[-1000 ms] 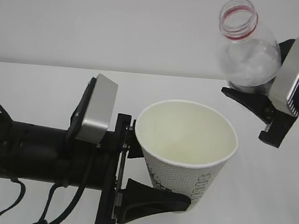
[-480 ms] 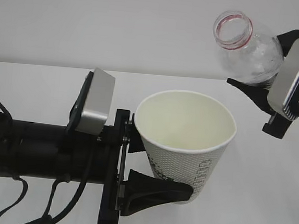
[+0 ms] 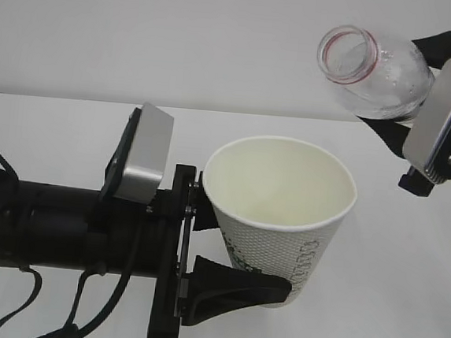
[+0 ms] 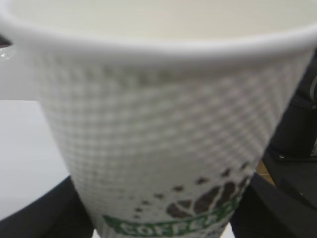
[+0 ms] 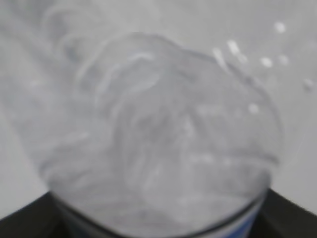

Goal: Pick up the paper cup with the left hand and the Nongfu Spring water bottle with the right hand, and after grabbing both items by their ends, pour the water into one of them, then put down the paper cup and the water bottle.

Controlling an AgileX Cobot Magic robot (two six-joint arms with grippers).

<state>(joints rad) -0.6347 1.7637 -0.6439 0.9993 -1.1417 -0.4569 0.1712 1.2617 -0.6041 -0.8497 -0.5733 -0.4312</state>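
Observation:
The white paper cup (image 3: 277, 213) is held upright above the table by my left gripper (image 3: 242, 253), which is shut on its lower half. In the left wrist view the cup (image 4: 163, 129) fills the frame, with the gripper (image 4: 161, 218) black on either side. The clear Nongfu Spring water bottle (image 3: 380, 68) is capless, tilted, its red-ringed mouth pointing left, above and right of the cup's rim. My right gripper (image 3: 410, 90) is shut on its body. The blurred bottle (image 5: 163, 148) fills the right wrist view. No water stream shows and the cup's inside looks dry.
A white table (image 3: 404, 295) lies under both arms, with a plain pale wall behind it. Black cables (image 3: 78, 314) hang below the left arm at the lower left.
The right gripper has risen a little and tipped the bottle further, its mouth swinging left toward the cup. The cup rose slightly at first, then stayed still.

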